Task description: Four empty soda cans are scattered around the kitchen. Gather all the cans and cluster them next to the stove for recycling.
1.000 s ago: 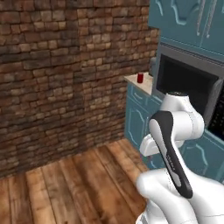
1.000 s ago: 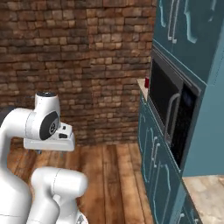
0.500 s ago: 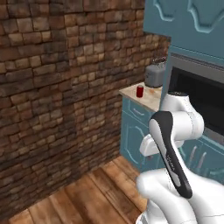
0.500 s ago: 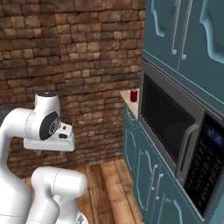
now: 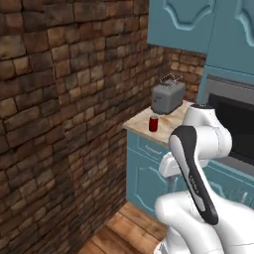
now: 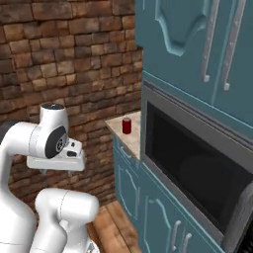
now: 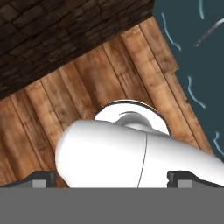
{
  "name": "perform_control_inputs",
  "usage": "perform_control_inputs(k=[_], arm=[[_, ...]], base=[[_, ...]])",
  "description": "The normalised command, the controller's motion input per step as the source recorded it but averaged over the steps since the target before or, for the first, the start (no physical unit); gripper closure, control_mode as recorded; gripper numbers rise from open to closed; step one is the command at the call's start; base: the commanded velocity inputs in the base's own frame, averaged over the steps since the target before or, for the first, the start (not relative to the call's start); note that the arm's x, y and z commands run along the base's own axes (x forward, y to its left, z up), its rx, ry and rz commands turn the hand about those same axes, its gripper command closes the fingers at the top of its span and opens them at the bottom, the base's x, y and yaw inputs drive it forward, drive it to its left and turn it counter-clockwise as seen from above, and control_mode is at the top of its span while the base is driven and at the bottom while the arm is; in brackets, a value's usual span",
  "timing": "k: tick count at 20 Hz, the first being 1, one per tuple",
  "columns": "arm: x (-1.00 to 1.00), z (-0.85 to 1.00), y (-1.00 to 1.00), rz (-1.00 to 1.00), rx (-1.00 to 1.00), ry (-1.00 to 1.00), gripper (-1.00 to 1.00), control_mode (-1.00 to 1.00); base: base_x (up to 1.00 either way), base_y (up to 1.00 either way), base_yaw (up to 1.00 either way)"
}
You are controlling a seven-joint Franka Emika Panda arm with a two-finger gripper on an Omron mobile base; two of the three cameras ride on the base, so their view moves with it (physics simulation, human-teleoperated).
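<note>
1 red soda can (image 5: 154, 123) stands upright on the beige tabletop (image 5: 171, 120) near its front edge, just in front of the grey toaster (image 5: 167, 97) and left of the black oven (image 6: 197, 170). The arm is tucked over the base with the pincer (image 7: 112, 177) pointing down at the wooden floor (image 7: 87, 87), fingertips (image 7: 40, 178) spread wide and holding nothing. An empty can looks light, thin-walled and easily dented or tipped, so a gentle squeeze across the middle of its round body seems the safest hold.
</note>
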Motion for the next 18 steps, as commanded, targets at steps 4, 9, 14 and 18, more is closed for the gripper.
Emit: perform_control_inputs(k=[4, 9, 14, 18], arm=[[0.00, 0.00, 0.00, 0.00, 0.00, 0.00, -1.00, 1.00], [0.00, 0.00, 0.00, 0.00, 0.00, 0.00, -1.00, 1.00], [0.00, 0.00, 0.00, 0.00, 0.00, 0.00, -1.00, 1.00], [0.00, 0.00, 0.00, 0.00, 0.00, 0.00, -1.00, 1.00]], base=[[1.00, 0.22, -0.27], [0.64, -0.57, -0.43], [0.62, -0.03, -0.29], [0.79, 0.71, -0.13]])
